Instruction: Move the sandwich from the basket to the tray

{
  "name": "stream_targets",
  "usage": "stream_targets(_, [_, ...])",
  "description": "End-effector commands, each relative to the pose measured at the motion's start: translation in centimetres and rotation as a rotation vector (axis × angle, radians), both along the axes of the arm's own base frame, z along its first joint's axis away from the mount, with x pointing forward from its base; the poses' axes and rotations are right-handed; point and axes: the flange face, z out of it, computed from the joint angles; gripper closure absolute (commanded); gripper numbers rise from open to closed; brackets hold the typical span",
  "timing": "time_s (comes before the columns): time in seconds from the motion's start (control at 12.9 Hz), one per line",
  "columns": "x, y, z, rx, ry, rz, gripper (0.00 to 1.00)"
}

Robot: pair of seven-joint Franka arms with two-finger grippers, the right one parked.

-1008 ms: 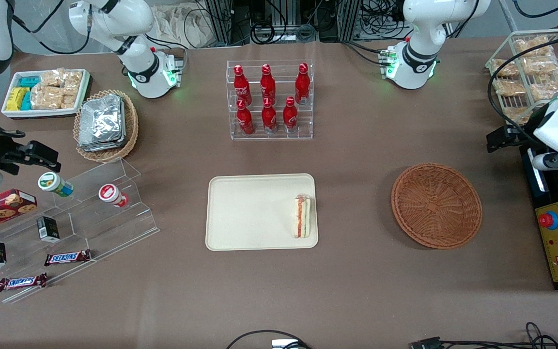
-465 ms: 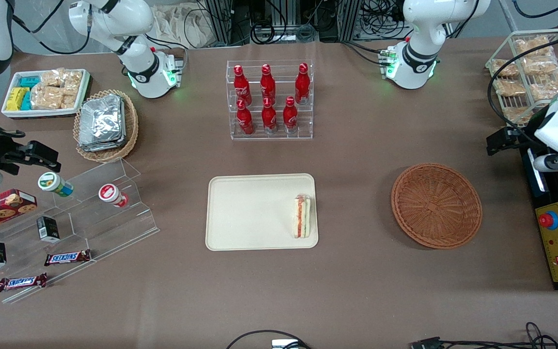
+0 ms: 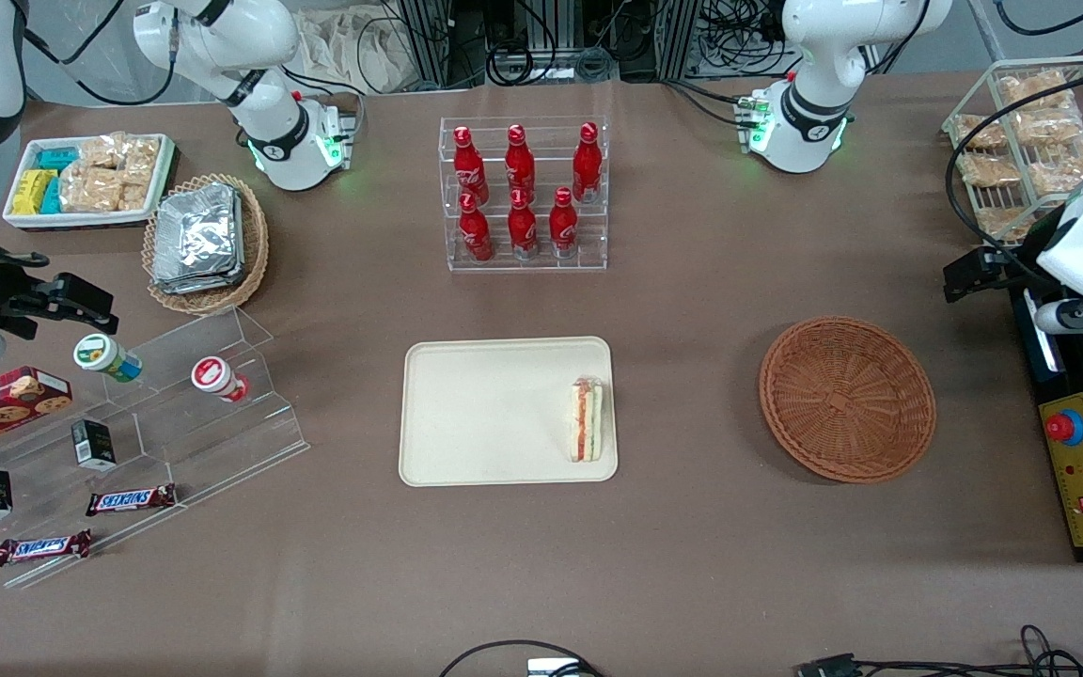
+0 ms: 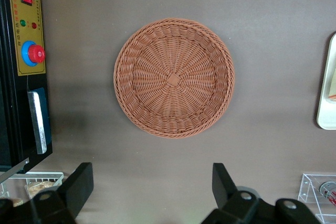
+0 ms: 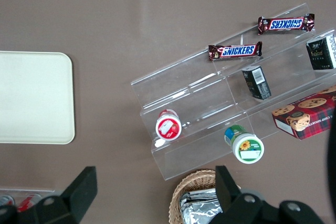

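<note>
The wrapped sandwich (image 3: 586, 420) lies on the cream tray (image 3: 485, 414), along the tray edge closest to the basket. The reddish-brown wicker basket (image 3: 847, 399) (image 4: 174, 77) holds nothing. My gripper (image 3: 963, 273) (image 4: 152, 184) hangs above the table beside the basket, toward the working arm's end. It is open, with only bare tablecloth between its fingers. In the left wrist view just the rim of the tray (image 4: 326, 87) shows.
A black and yellow control box (image 3: 1082, 480) with a red button sits at the working arm's end. A wire rack of bagged snacks (image 3: 1021, 141) stands farther from the camera. The clear rack of red bottles (image 3: 523, 193) is mid-table. An acrylic snack shelf (image 3: 156, 423) lies toward the parked arm's end.
</note>
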Motion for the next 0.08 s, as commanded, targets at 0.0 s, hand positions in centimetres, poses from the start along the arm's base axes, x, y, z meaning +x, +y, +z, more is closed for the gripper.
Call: stream_targets(0.0, [-0.32,-0.04,0.05,-0.01,-0.012,0.01,0.0])
